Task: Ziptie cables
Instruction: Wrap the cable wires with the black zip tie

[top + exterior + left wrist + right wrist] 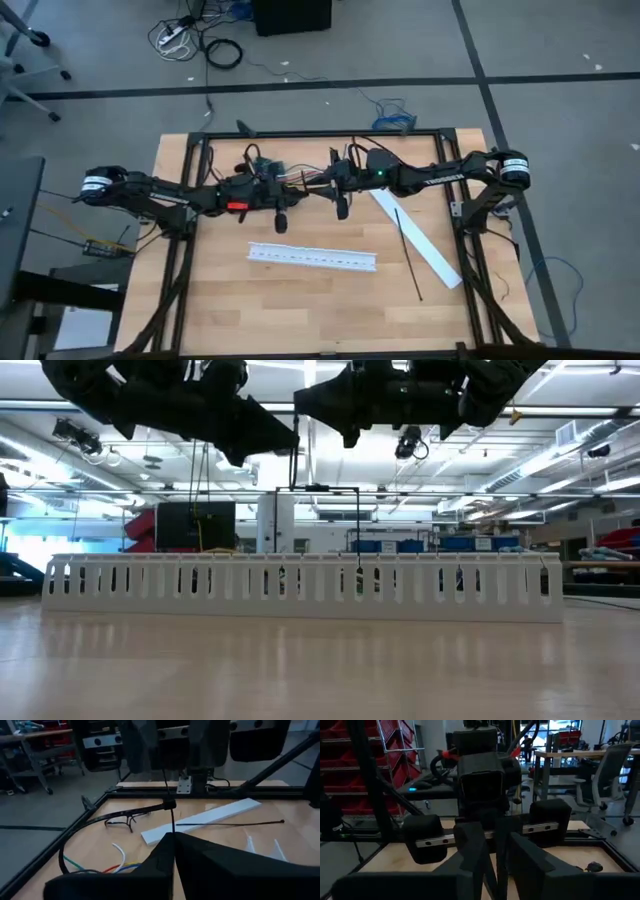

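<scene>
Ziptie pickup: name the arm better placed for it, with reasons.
Right, probably. The ziptie lies on the table's right half beside the white strip, nearer the right claw than the left claw.

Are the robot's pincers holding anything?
The left pincer seems to pinch a thin black strand by its end. For the right pincer, I cannot tell. The ziptie lies free.

Two robot arms are reaching over the bench [200, 300], one left gripper [281, 222] and one right gripper [342, 208]. One white slotted channel [312, 257], one flat white strip [416, 238] and one ziptie [408, 253] are lying on the bench. One bunch of cables [112, 865] is showing five coloured wires: white, green, red, yellow, blue.
</scene>
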Motion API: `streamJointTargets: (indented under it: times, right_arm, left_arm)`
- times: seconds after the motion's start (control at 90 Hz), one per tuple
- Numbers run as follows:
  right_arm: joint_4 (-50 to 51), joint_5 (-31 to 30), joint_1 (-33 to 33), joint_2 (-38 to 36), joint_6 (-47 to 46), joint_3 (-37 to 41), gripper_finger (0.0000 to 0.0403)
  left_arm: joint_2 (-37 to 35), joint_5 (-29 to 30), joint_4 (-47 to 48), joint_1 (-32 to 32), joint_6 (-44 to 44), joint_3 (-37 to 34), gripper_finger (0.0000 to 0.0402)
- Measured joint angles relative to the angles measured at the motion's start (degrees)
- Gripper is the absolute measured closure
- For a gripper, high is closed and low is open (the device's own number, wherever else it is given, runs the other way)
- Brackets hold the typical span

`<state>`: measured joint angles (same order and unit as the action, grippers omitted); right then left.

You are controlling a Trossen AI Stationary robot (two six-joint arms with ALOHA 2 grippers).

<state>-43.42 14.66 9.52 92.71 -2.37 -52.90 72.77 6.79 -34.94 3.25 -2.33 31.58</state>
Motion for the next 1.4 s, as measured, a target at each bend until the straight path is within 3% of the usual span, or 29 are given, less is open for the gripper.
streamJointTargets:
  times: [0.422,1.4]
  right_arm:
    - [-0.17,0.02,0.00,0.00,0.59,0.02,0.0323]
    - [1.02,0.04,1.51,0.00,1.09,0.02,0.0329]
  left_arm:
    - [1.20,-2.10,0.24,0.00,-0.42,1.00,0.0401]
    - [1.42,0.85,0.15,0.02,-0.42,1.00,0.0402]
